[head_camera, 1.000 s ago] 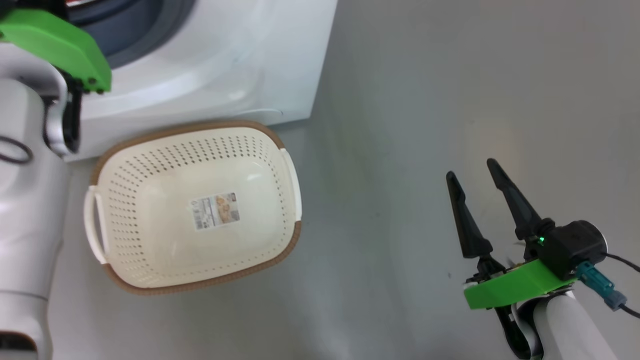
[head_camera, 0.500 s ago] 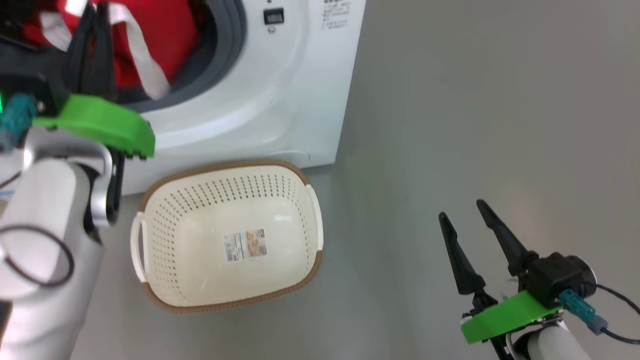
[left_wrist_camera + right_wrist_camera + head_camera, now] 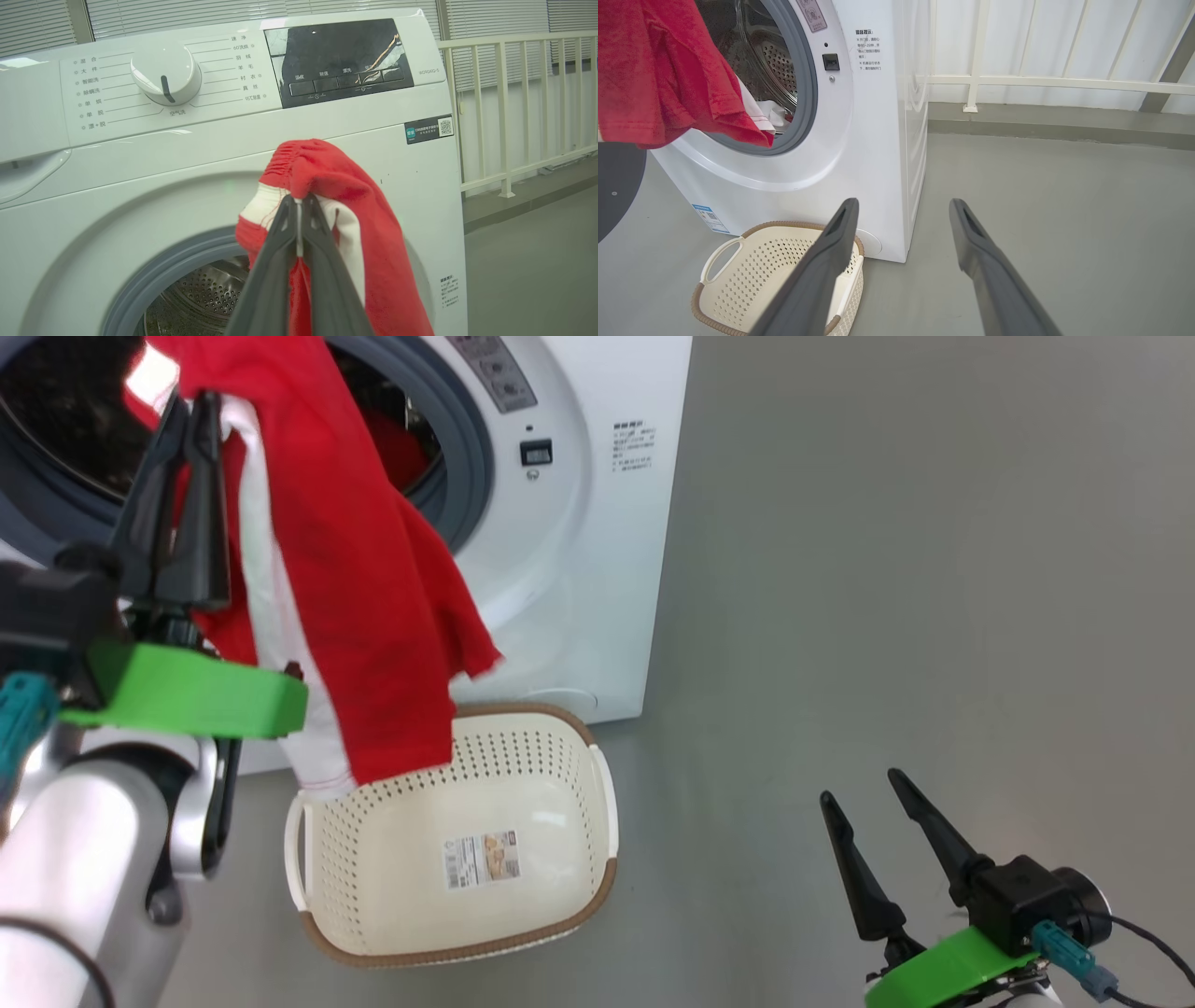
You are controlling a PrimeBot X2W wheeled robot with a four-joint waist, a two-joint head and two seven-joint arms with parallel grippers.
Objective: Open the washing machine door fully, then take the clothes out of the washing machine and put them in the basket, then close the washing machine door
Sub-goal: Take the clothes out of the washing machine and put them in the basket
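My left gripper [image 3: 191,406] is shut on the clothes: a red garment with a white stripe [image 3: 364,579] that hangs from its tips in front of the washing machine [image 3: 579,551], its lower end over the basket's far left rim. In the left wrist view the gripper [image 3: 299,200] pinches the bunched red fabric [image 3: 327,172]. The cream basket [image 3: 401,887] stands on the floor against the machine. The drum opening is uncovered, with more red cloth [image 3: 397,448] and a white piece [image 3: 770,112] inside. My right gripper [image 3: 861,786] is open and holds nothing, low at the right, well apart from the basket [image 3: 752,280].
The grey floor [image 3: 934,569] is free to the right of the machine. A white railing [image 3: 1017,81] runs behind. A dark rounded panel [image 3: 616,186] shows at the right wrist view's left edge; I cannot tell whether it is the door. Dial [image 3: 166,74] and dark panel top the machine.
The head camera has tilted up, so the whole picture shifted. My left gripper has come up and out of the drum with the red garment, which now hangs over the basket's edge.
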